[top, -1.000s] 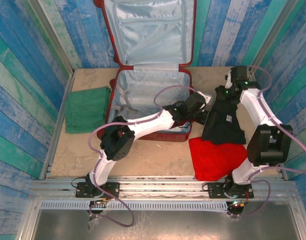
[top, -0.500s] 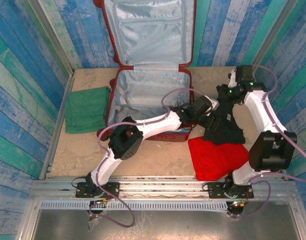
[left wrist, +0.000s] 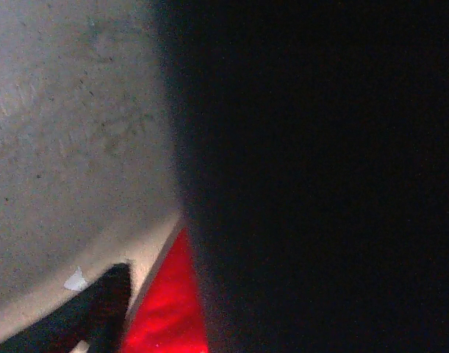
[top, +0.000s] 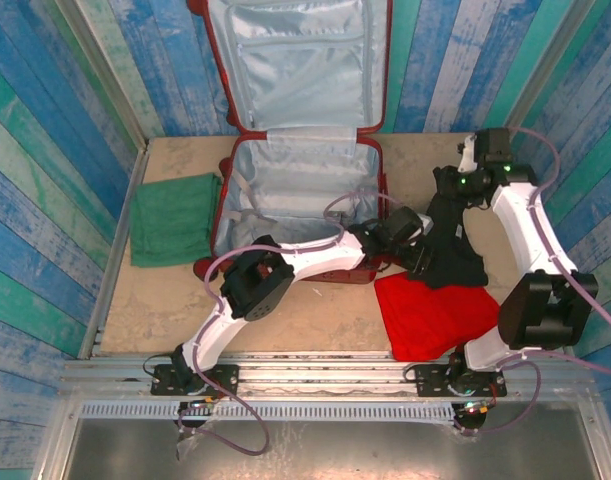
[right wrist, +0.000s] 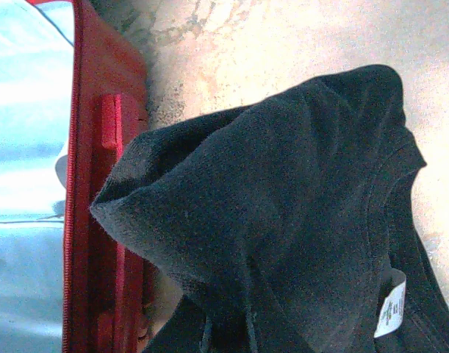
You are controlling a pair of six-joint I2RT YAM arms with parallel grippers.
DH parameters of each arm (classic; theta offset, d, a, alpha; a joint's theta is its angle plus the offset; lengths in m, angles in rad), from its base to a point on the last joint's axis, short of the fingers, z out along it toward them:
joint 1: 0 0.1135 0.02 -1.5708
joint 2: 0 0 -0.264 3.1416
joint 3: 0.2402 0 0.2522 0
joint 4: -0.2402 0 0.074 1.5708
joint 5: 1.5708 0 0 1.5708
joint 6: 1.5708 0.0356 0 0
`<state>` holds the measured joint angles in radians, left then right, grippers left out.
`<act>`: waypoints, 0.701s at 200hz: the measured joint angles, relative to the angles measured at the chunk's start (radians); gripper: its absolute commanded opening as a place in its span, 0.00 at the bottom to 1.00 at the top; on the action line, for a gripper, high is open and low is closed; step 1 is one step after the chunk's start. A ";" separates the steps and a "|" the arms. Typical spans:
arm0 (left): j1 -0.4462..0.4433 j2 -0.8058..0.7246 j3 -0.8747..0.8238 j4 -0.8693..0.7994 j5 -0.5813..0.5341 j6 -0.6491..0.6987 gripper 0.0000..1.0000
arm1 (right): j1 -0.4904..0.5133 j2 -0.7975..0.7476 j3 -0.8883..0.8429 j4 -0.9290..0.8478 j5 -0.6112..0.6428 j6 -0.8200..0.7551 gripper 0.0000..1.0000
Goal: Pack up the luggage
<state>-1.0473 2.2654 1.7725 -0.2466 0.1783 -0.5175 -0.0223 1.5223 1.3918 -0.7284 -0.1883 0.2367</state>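
Since a second ago, the left gripper (top: 417,255) had moved down against the black garment (top: 455,255). The right gripper (top: 448,188), clamped on the garment's top, held it up, seemingly to stretch it, just right of the open luggage (top: 295,185).

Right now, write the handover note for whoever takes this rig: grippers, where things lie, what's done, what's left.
Right gripper: shut on the upper end of the black garment, right of the luggage.
Left gripper: at the garment's lower left edge, pressed into dark fabric; partly open; whether it's closing can't be told.
Luggage: open, lid up against the back wall, no clothes seen inside.
Red cloth: on the table, near side of the garment. Green cloth: folded, left of the luggage.
Done: nothing packed. Left: likely all three cloths go in.
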 measured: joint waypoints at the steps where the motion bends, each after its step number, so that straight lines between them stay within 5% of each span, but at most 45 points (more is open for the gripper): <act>1: 0.000 0.000 0.000 0.000 0.001 0.002 0.35 | 0.000 0.000 0.000 0.000 0.000 0.000 0.01; 15: -0.006 0.000 0.000 -0.003 0.012 -0.011 0.16 | 0.000 -0.004 0.009 -0.008 -0.010 0.002 0.00; 38: -0.009 -0.003 -0.001 0.007 0.029 -0.030 0.07 | 0.000 -0.021 0.018 -0.025 -0.027 0.003 0.01; 140: -0.008 -0.310 -0.119 -0.074 0.022 0.052 0.00 | 0.003 -0.173 0.082 0.020 -0.136 0.058 0.01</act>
<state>-1.0557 1.9556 1.6535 -0.3206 0.2001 -0.4656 -0.0193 1.3495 1.4738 -0.7082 -0.3241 0.2951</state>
